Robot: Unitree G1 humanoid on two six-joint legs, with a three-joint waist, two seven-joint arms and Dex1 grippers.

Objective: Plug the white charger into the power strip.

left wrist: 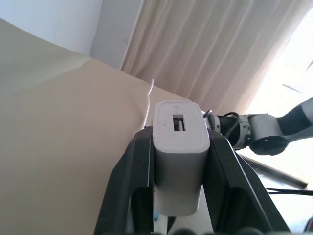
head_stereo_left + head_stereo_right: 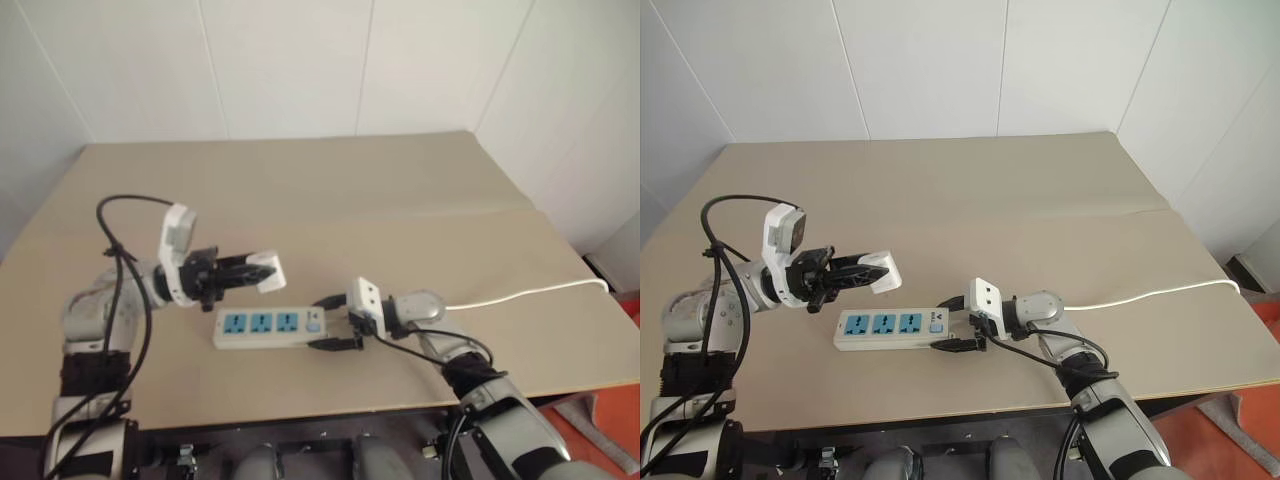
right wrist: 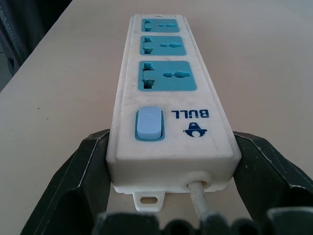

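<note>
White charger [image 1: 178,147] sits clamped in our left gripper [image 2: 262,270], held above the table [image 2: 300,190] just past the power strip [image 2: 268,328]. Our right gripper [image 2: 338,322] brackets the strip's switch end, fingers wide, seemingly touching its sides.

A beige table [image 2: 300,190] was seen across the middle of the frame, backed by white panelled walls [image 2: 290,65]. Pale curtains [image 1: 205,54] were lit brightly from a window. Reddish floor [image 2: 625,400] was glimpsed lower right.

white charger [image 1: 177,147], white power strip [image 3: 168,105] with blue sockets, beige table [image 2: 330,190]
</note>
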